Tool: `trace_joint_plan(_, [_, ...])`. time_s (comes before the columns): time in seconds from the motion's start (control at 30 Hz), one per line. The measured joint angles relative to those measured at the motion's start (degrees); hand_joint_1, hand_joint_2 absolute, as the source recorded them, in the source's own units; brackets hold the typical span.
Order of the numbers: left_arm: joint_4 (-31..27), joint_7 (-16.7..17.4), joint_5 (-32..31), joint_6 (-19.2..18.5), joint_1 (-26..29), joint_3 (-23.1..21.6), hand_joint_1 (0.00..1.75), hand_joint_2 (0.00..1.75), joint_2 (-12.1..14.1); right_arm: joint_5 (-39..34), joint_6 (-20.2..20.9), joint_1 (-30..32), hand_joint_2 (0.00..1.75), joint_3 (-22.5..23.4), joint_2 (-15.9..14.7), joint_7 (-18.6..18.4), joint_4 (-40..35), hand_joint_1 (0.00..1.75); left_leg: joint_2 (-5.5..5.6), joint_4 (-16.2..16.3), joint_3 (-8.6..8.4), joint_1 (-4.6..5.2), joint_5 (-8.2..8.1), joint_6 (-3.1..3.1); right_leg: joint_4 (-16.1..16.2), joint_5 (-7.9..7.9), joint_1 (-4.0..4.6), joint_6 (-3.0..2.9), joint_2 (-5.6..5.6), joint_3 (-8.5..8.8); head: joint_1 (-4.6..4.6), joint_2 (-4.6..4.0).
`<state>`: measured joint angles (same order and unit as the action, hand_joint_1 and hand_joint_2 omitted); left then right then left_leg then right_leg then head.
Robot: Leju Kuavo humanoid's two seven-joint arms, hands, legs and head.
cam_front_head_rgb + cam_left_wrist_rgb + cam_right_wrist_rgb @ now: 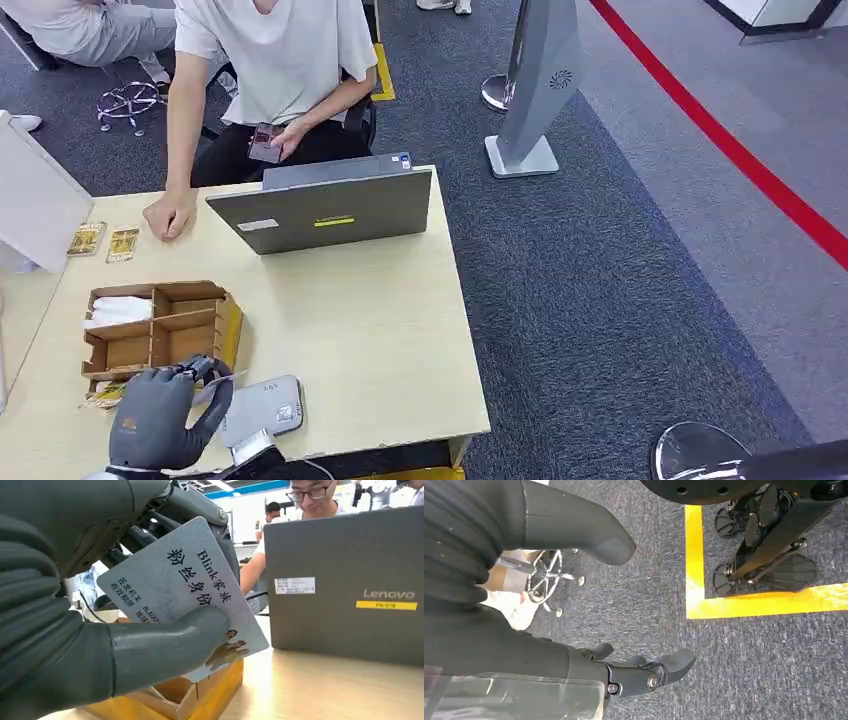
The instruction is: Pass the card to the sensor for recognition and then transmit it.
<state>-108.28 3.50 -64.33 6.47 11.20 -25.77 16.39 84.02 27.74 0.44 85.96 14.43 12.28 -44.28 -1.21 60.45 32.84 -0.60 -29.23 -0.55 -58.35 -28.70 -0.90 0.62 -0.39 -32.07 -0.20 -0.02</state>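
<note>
Card: a grey card (185, 595) with black Chinese print and the word "Blink" sits in the left robot hand (160, 415) at the near left corner of the bench (370, 330), above the near end of the wooden organiser.
Card's lie: in the left wrist view it is tilted, its printed face to the camera and its long axis running diagonally; one corner carries a small brown picture.
Left robot hand: clamped on the card, the thick grey thumb (165, 647) pressed across the printed face and darker fingers (200, 510) behind it.
Sensor: a grey, rounded-corner reader (262, 408) lies flat on the bench just right of the left robot hand, near the front edge.
Far left of bench: a white panel (35, 200) stands at the edge; two small gold-printed cards (105, 242) lie flat beside it.
Organiser: a brown wooden box with compartments (160, 330) stands just beyond the left robot hand; white sheets lie in one far compartment.
Person: seated at the far side in a white shirt, one hand (168, 215) resting on the bench near the gold-printed cards, the other holding a phone (265, 145).
Laptop: a grey Lenovo (325, 205) stands open, lid back to the robot, with a yellow strip label, between the person and the organiser.
Right robot hand: fingers apart and holding nothing (639, 672), hanging over grey carpet (749, 665) near a yellow floor line (694, 565).
</note>
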Motion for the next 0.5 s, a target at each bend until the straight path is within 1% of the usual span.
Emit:
trace_joint_plan(0.37, [7.19, 0.28, -2.95, -0.3, -1.68, -0.04, 1.75, 1.75, -1.38, 2.25, -2.36, -0.33, 1.75, 0.0, -0.61, 1.18, 2.14, 0.0, 0.0, 0.0, 0.0, 0.0, 0.0, 0.0, 0.0, 0.0, 0.0, 0.0, 0.01, 0.0, 0.0, 0.0])
trace_joint_plan(0.5, [7.63, 0.48, -3.04, -0.53, -1.83, -0.04, 1.75, 1.75, -1.4, 2.43, -2.56, -0.37, 1.75, 0.0, -0.7, 1.27, 2.47, 0.0, 0.0, 0.0, 0.0, 0.0, 0.0, 0.0, 0.0, 0.0, 0.0, 0.0, 0.01, 0.0, 0.0, 0.0])
